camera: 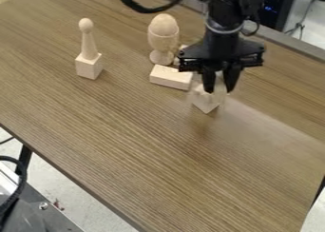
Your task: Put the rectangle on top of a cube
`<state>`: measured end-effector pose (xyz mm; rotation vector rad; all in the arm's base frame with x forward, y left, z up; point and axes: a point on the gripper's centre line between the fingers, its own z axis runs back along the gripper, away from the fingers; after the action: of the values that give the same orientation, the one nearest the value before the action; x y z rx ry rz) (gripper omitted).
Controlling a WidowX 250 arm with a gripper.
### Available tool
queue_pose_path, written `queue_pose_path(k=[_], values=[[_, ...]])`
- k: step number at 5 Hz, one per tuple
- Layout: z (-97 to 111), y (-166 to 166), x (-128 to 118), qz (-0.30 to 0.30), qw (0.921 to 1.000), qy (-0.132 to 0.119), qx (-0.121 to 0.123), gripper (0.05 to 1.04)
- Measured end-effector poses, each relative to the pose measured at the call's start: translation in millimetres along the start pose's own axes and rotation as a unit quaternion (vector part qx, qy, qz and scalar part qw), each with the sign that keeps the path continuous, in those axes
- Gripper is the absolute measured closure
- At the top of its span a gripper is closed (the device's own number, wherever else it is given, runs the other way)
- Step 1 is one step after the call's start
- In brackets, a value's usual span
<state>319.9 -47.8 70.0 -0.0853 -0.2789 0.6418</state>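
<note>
The rectangle (171, 78) lies just left of the cube (205, 103). The gripper (219, 89) hangs over it; whether its jaws are spread or pinching, I cannot tell. Sideways travel this low could skew the cube.

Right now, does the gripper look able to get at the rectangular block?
Probably yes, with a sideways shift: the gripper is at the wooden cube beside it. The rectangular block's top looks uncovered and its near side free, though the cup close behind might crowd it.
</note>
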Motion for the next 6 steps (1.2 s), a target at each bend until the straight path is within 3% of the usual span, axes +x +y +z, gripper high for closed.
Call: queue_pose_path(k=[6], values=[[-3.9,4.0,5.4,-0.015,0.9998,-0.006,0.011,0.809]])
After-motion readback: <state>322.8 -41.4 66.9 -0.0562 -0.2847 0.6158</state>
